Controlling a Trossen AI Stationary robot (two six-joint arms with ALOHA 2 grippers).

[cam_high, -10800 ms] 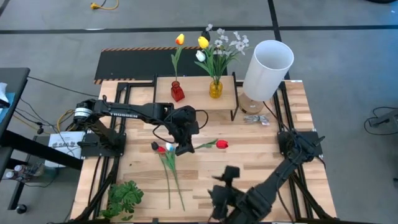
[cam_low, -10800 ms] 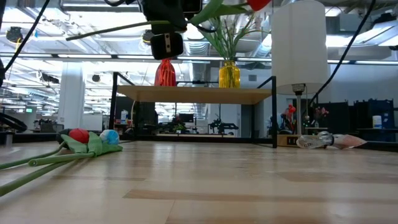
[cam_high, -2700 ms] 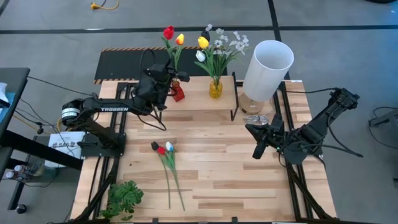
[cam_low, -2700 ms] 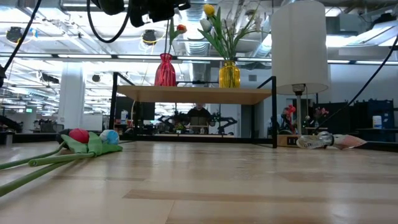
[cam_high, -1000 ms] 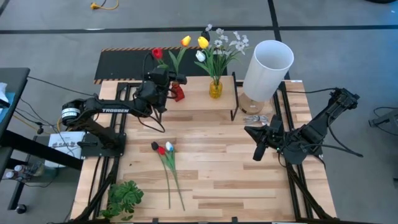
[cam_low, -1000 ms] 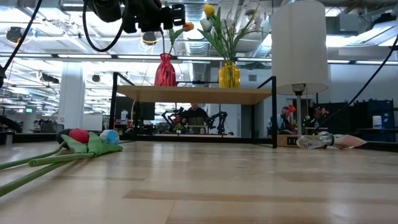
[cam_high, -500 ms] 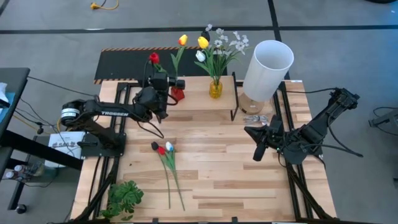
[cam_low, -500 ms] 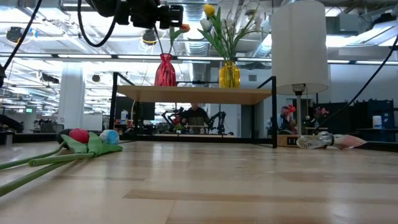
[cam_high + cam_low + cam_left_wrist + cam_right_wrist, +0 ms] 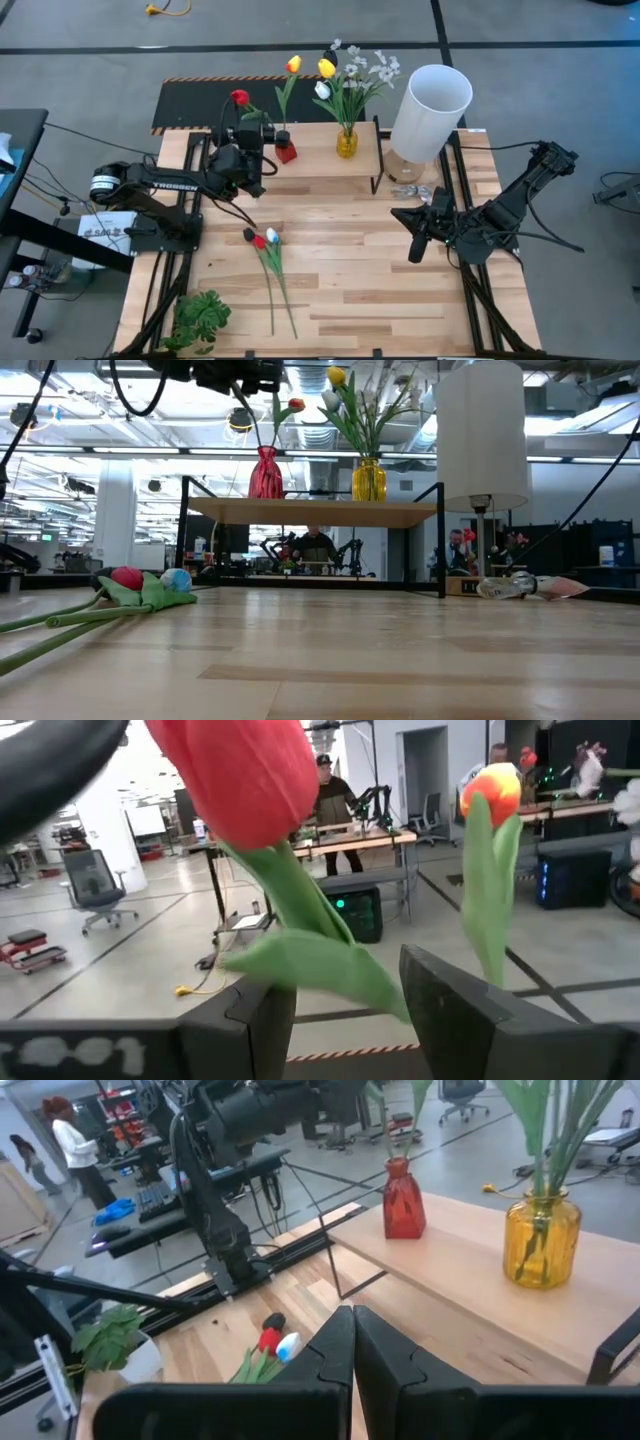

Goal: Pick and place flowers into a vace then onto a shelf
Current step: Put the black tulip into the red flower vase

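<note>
A red tulip (image 9: 239, 97) leans left from the red vase (image 9: 285, 150), which stands on the light-wood shelf (image 9: 320, 165) with a yellow-orange tulip (image 9: 293, 64) in it. My left gripper (image 9: 265, 132) is open, just left of the vase and above the shelf, with the red tulip's stem (image 9: 300, 915) between its fingers. The yellow vase (image 9: 346, 142) holds more tulips and white blossoms. Three tulips (image 9: 262, 240) lie on the table. My right gripper (image 9: 418, 240) is shut and empty at the table's right. My left gripper comes level from the table's left, with one open finger on each side of the red tulip's stem below the head (image 9: 240, 770). The leaf (image 9: 320, 970) reaches to one finger (image 9: 450, 1010). I cannot tell whether the stem itself touches a finger.
A tall white lamp (image 9: 430, 108) stands at the shelf's right end, with a crumpled wrapper (image 9: 410, 192) at its foot. A leafy green plant stands in a white pot at the near left corner. A black striped panel (image 9: 200, 100) lies behind the shelf. People show in the room beyond.
My left gripper has gone toward the table's left edge, away from the red vase. The red tulip's head has tipped to the left with it, while the stem's foot stays in the vase.
</note>
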